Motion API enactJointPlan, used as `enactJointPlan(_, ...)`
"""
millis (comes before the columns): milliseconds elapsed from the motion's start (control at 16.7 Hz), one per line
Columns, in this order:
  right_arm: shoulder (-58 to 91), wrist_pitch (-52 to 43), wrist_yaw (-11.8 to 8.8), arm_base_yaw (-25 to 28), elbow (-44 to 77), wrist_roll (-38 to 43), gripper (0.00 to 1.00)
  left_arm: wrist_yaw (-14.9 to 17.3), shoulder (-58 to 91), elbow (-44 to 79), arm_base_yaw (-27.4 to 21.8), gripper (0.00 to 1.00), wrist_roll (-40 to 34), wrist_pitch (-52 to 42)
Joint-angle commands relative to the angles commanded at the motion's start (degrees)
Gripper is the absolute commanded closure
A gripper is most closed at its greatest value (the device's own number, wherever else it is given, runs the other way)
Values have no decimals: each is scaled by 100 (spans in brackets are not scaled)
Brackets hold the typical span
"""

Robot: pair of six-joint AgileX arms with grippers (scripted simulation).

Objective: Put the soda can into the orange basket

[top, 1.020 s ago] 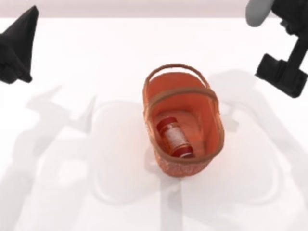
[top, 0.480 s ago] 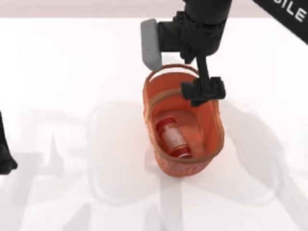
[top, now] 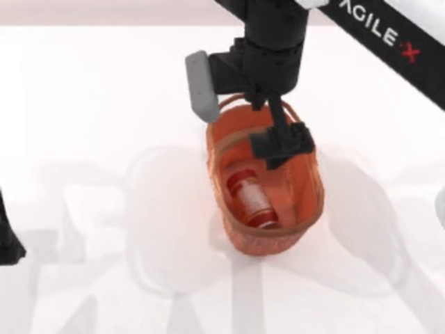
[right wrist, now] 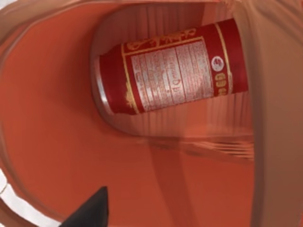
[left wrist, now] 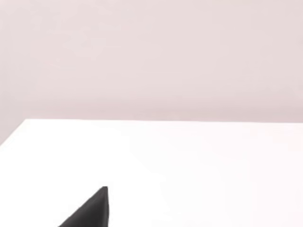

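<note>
My right hand (top: 281,142) is hanging over the far half of the orange basket (top: 311,182), above its arched handle; I cannot tell if it is open or closed. The soda can (top: 252,200) is lying on its side on the basket floor, just nearer than this hand, its long axis running near to far. My left arm is resting far off at the worktop's (top: 104,104) left edge.
</note>
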Motion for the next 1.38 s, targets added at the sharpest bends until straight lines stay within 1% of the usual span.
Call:
enactJointPlan(180, -34, 92, 0, -11, -114, -8, 0, 0, 0, 0, 0, 0, 0, 0)
enactJointPlan(480, -248, 623, -3, 2, -880, 1, 0, 0, 0, 0, 0, 0, 0, 0)
enactJointPlan(720, -270, 682, -3, 4, -952, 1, 0, 0, 0, 0, 0, 0, 0, 0)
enactJointPlan(1380, -270, 682, -3, 4, -952, 1, 83, 0, 0, 0, 0, 0, 0, 0)
